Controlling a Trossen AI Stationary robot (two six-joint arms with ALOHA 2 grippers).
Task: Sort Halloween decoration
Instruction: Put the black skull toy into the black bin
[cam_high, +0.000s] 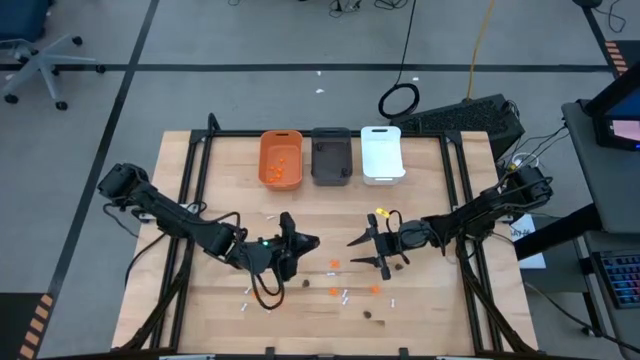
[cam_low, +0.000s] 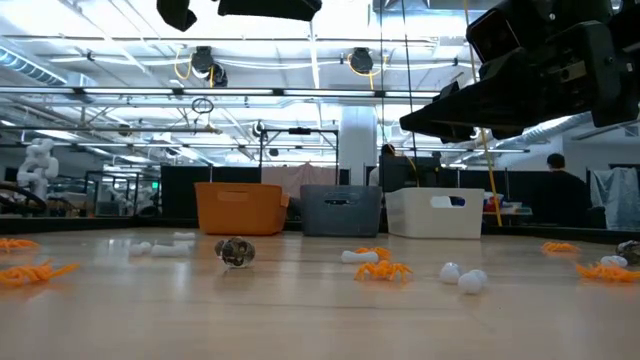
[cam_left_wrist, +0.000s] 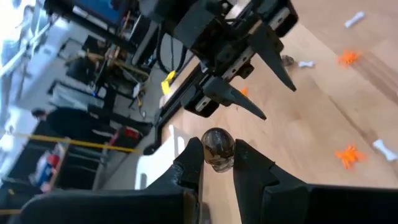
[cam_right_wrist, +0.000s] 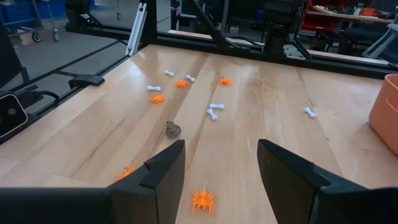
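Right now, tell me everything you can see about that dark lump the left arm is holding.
The dark lump is a small rounded piece, glossy brown-black with mottled lighter patches, looking like hard plastic. It sits pinched between the two dark fingers of the left gripper, whose jaws touch it on both sides and nothing else does. It is held up off the wooden table, facing the right gripper, which hangs open nearby. Its finer shape cannot be made out.

From above the loose decoration pieces (cam_high: 334, 263) on the bench (cam_high: 420, 310) are specks too small to identify, and the orange bin (cam_right_wrist: 387, 118) is cut off at the right wrist view's edge.
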